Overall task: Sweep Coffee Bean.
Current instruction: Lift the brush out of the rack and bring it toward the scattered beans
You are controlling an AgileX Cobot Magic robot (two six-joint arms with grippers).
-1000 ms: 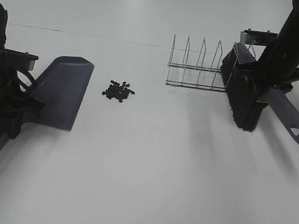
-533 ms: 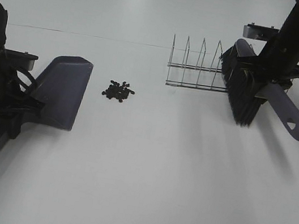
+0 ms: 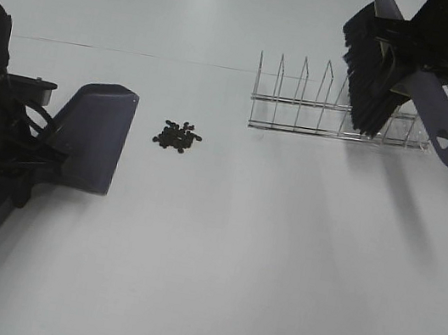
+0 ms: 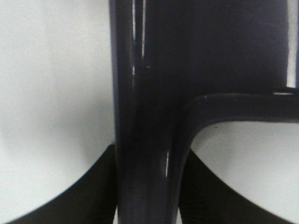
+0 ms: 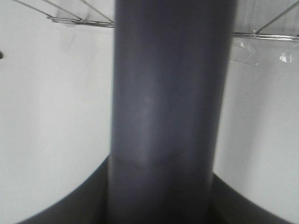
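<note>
A small pile of dark coffee beans (image 3: pixel 178 136) lies on the white table (image 3: pixel 218 253), left of centre. The purple-grey dustpan (image 3: pixel 92 135) rests flat just left of the beans, its lip facing them. My left gripper (image 3: pixel 10 169) is shut on the dustpan's handle (image 4: pixel 149 140). My right gripper (image 3: pixel 437 48) is shut on the brush's handle (image 5: pixel 168 107) and holds the brush (image 3: pixel 378 69) in the air at the far right, bristles hanging over the wire rack.
A wire rack (image 3: pixel 320 106) with upright dividers stands on the table at the back right, below the lifted brush; its wires show in the right wrist view (image 5: pixel 79 21). A thin seam line crosses the table behind the beans.
My right gripper has lifted the brush up and back from the table surface to above the wire rack. The left gripper, dustpan and beans have not moved.
</note>
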